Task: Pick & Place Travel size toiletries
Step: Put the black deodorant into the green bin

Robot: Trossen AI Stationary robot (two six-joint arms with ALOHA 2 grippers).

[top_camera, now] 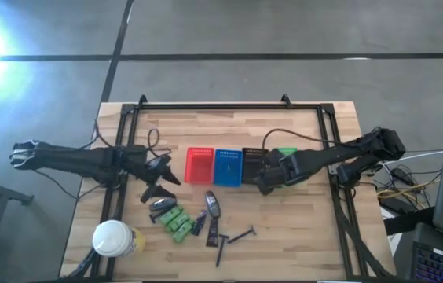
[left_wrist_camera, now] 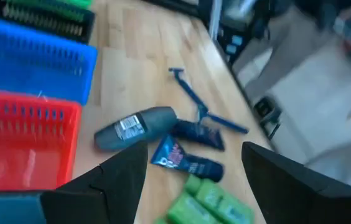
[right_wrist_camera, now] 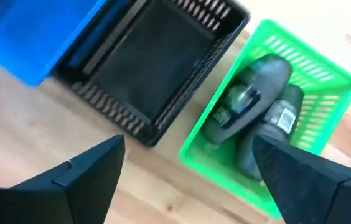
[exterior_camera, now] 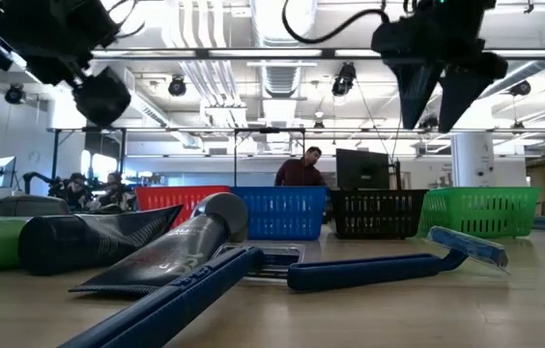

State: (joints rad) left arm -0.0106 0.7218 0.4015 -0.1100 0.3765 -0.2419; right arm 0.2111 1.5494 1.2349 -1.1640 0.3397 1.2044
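Four baskets stand in a row across the middle of the high view: one red basket, one blue basket, one black basket and one green basket. The green one holds two grey oblong pieces. On the counter, lower centre, lie three or so green bottles, two razors, two dark tubes, and two more grey pieces. One white-lidded yellow container sits lower left.

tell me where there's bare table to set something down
Bare wood lies along the far edge behind the red basket and blue basket, and at the near right corner past the razors. It is crowded between the yellow container and the razors.
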